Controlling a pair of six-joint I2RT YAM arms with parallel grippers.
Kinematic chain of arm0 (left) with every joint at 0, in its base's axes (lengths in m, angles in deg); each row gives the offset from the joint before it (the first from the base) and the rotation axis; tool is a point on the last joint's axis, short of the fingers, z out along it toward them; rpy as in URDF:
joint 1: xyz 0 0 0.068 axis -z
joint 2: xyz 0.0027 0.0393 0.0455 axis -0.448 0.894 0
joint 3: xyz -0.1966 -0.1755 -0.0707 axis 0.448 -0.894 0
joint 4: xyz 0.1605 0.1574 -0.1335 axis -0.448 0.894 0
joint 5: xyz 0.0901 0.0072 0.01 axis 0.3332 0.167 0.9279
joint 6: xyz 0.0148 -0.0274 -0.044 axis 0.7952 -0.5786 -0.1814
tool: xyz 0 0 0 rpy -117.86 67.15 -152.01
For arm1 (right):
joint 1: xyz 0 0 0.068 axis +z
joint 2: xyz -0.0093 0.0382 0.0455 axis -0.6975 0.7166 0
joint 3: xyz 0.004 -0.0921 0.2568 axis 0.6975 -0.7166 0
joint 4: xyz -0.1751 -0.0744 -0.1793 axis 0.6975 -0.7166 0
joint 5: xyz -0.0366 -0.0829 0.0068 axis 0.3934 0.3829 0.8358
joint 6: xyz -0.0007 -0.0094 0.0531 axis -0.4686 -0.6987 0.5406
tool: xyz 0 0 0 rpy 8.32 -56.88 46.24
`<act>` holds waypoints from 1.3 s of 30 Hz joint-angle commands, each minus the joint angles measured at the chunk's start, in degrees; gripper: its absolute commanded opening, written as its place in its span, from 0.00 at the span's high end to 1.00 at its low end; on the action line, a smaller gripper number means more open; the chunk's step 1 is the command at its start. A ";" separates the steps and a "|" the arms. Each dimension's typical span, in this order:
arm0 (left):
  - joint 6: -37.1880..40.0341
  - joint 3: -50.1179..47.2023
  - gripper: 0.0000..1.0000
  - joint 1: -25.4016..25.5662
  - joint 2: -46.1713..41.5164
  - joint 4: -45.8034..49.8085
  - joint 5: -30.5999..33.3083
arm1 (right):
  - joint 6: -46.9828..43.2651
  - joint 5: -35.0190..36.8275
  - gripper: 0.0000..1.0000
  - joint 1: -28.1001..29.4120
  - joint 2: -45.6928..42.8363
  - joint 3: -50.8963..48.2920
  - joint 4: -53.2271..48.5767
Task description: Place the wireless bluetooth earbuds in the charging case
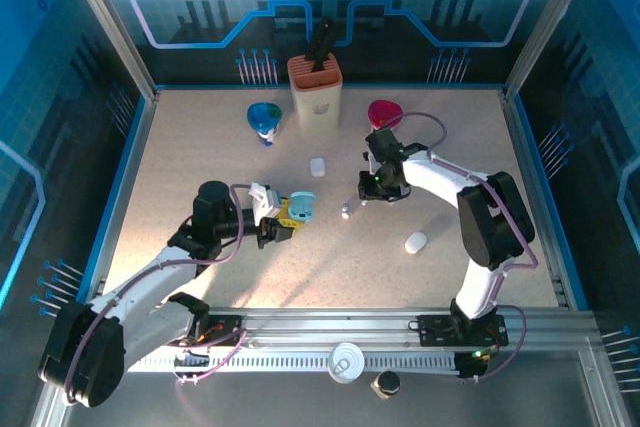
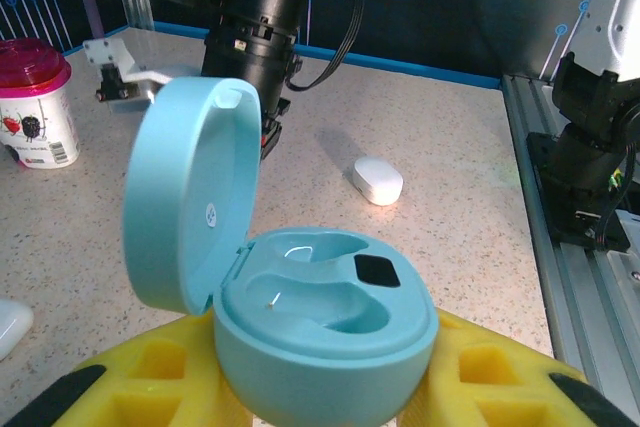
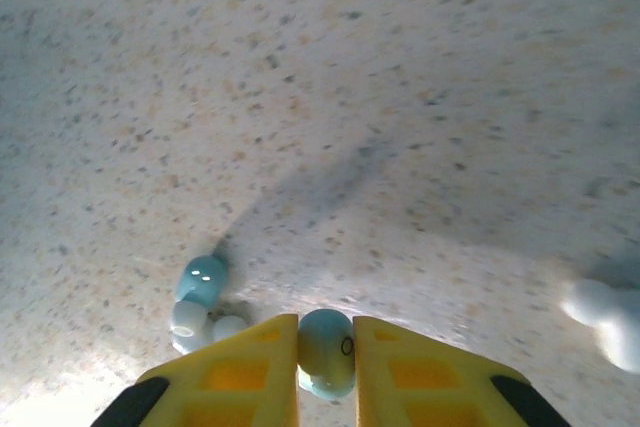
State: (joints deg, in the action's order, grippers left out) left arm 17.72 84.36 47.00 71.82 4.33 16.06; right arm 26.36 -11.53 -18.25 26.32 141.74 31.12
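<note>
Held earbud: we see a small, glossy, pale-blue bud (image 3: pixel 325 352) with a tiny dark ring on its side. It is pinched between yellow fingers, and we cannot tell whether it touches the table (image 3: pixel 420 97).
Loose earbud: a second pale-blue bud (image 3: pixel 200 292) with rounded white tips lies on the speckled surface just left of those fingers. From above it is a tiny speck (image 1: pixel 346 212) between the case and the right gripper.
Charging case: a rounded pale-blue shell (image 2: pixel 320 337) whose lid (image 2: pixel 190 197) is hinged open and stands upright on the left. Two moulded wells are exposed, with a dark square patch beside the right one. From above it sits left of the table's centre (image 1: pixel 302 209).
Left gripper: its yellow fingers clasp the case's base from both sides (image 2: pixel 320 382). In the top view it points right (image 1: pixel 283 219).
Left arm: we see it run from the near-left corner up to a black joint, then bend right toward the case.
Right gripper: it is clenched on the held earbud (image 3: pixel 325 329). From above it points down at the table (image 1: pixel 378 190).
Right arm: it rises from the near-right base to a black elbow, and its white forearm reaches left over the table.
Nearby: a white case (image 2: pixel 378 180) lies beyond the blue one, and a red-lidded jar (image 2: pixel 32 102) stands at the back, right of centre.
</note>
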 commanded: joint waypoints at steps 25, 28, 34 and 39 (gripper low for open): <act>2.02 2.96 0.67 -0.87 1.65 0.65 -3.26 | 6.84 5.96 0.78 2.59 6.81 0.91 -4.35; 2.11 2.90 0.67 -0.87 1.72 0.62 -3.18 | 6.47 5.42 0.76 2.35 6.91 0.57 -4.15; 2.10 2.30 0.67 -0.87 1.52 0.49 -3.09 | 6.09 4.66 0.78 2.19 6.73 0.13 -3.93; 2.28 1.83 0.67 -0.88 1.06 0.84 -2.91 | 6.01 6.88 0.81 2.70 5.88 0.87 -4.91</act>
State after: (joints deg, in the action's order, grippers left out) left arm 18.18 85.71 46.58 73.70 4.57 14.57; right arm 32.48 -4.99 -15.78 32.55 142.81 27.27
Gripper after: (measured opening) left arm 0.336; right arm 0.190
